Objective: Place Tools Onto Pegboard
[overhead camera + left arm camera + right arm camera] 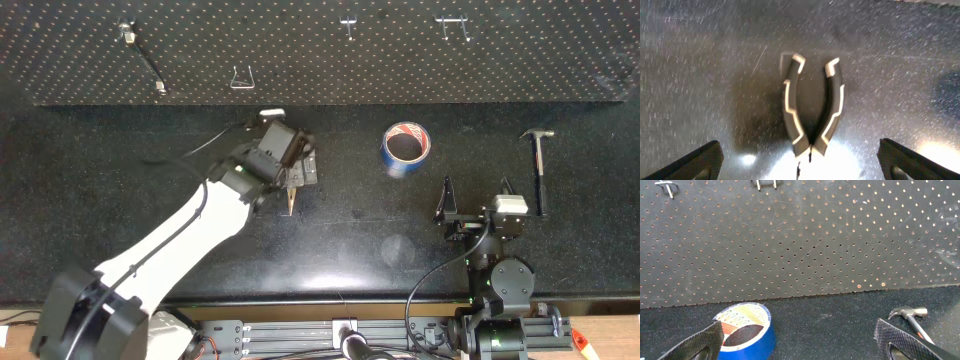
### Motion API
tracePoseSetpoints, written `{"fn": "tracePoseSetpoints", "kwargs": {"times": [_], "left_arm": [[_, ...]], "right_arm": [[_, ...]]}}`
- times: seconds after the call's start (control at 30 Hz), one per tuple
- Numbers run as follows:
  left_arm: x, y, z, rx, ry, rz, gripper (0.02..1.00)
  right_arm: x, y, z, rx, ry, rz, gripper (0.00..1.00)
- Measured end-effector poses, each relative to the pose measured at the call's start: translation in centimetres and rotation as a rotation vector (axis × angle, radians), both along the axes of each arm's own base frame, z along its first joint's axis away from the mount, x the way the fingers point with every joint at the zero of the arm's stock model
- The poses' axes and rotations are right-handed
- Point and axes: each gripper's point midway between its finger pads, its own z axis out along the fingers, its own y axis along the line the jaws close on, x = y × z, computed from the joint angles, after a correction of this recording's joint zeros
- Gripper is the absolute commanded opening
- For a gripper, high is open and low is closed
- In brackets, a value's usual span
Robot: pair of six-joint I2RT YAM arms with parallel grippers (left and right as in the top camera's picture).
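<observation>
- Pliers [812, 107] flat on the table [120, 230], left of its middle and nearer the far edge than the near one, handles a little apart and curving in to meet at the pivot.
- Left gripper [799, 150] right above them, fingers spread wide, one on each side of the pliers and clear of both handles. Nothing held.
- Tape [405, 147], a blue roll, sits on its side face with the hole up, right of the table's middle and close to the far edge.
- Hammer [540, 165] lies near the right edge, head toward the far edge, handle running back toward the near one.
- Right gripper [475, 205] well above the table between tape and hammer, closer to the near edge, touching neither, fingers spread and empty.
- Pegboard [815, 240] runs along the far edge. Bare wire hooks [453, 25] on it toward the right and middle, and a thin tool [150, 68] hangs slanted at its left.
</observation>
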Motion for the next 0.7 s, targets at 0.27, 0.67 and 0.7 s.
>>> {"fn": "tracePoseSetpoints", "kwargs": {"times": [0.27,0.67,0.7], "left_arm": [[1.6,-0.7,1.3,0.076,0.029,-0.056,0.996],[1.7,-1.7,-2.6,0.077,0.116,-0.070,0.996],[1.7,-1.7,-2.7,0.072,0.118,-0.065,0.996]], "right_arm": [[0.0,0.0,0.0,0.000,0.000,0.000,0.980],[0.0,0.0,0.0,0.000,0.000,0.000,0.980],[0.0,0.0,0.0,0.000,0.000,0.000,0.980]]}}
